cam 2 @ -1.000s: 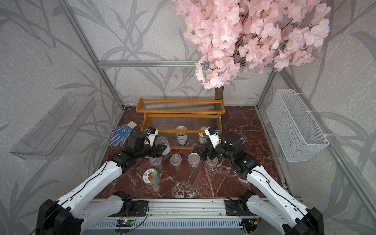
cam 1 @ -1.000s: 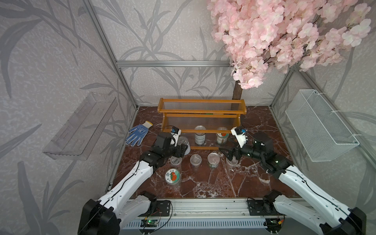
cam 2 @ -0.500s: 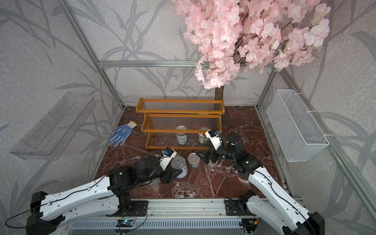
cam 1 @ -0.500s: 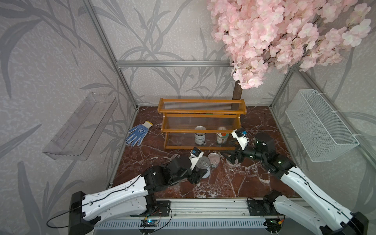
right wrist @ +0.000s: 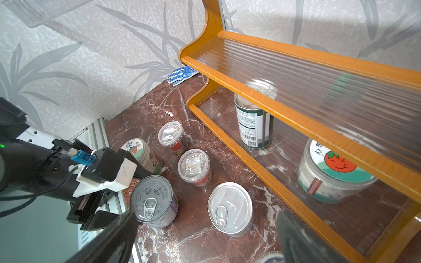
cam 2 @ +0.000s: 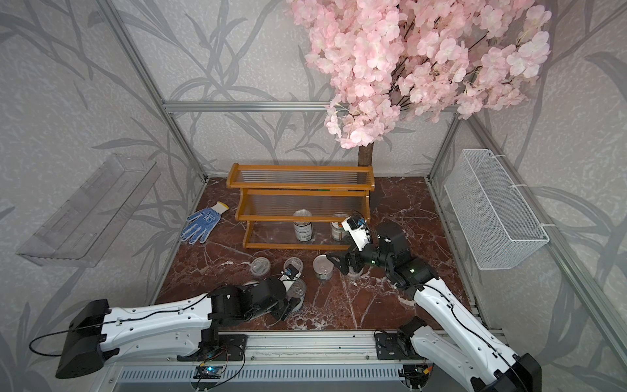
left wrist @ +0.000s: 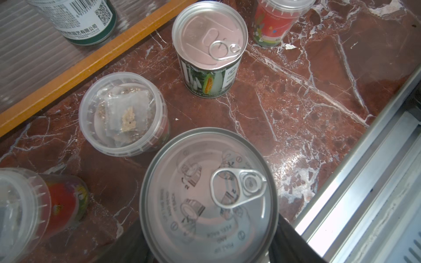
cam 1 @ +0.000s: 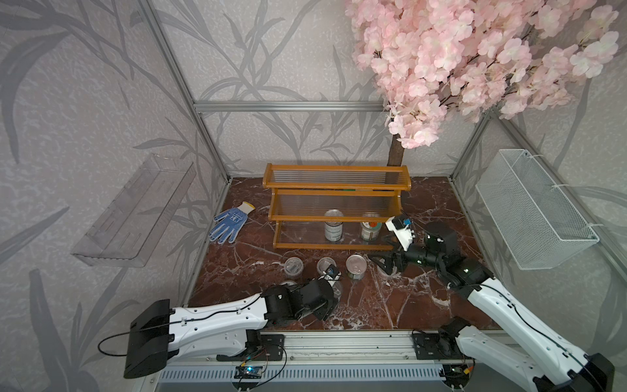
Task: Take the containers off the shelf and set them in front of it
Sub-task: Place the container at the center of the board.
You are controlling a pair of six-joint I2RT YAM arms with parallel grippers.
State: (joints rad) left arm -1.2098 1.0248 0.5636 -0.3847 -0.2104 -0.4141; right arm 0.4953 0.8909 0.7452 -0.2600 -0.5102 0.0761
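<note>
The orange-brown shelf (cam 1: 337, 185) (cam 2: 300, 185) keeps a green-labelled tin (cam 1: 333, 225) (right wrist: 254, 123) and a tomato-lid jar (cam 1: 370, 226) (right wrist: 335, 175) on its lowest tier. My left gripper (cam 1: 334, 290) (left wrist: 211, 241) is opening around a pull-tab tin (left wrist: 208, 198) (right wrist: 153, 205) near the table's front, its base at the marble. Two clear cups (cam 1: 293, 265) (cam 1: 325, 265) and another tin (cam 1: 356, 267) (right wrist: 230, 208) stand before the shelf. A tomato-lid jar (right wrist: 135, 150) is half hidden by the left arm. My right gripper (cam 1: 383, 263) (right wrist: 206, 216) stands open over a clear cup (left wrist: 276, 20).
A blue dotted glove (cam 1: 230, 222) lies left of the shelf. A clear plastic tray (cam 1: 132, 217) hangs on the left wall and a white wire basket (cam 1: 532, 210) on the right. A blossom tree trunk (cam 1: 395, 152) rises behind the shelf. The metal rail (cam 1: 339, 342) borders the front.
My left arm has carried the pull-tab tin from the left of the shelf forward and rightward to the table's front. The right gripper has stayed open in nearly the same place.
</note>
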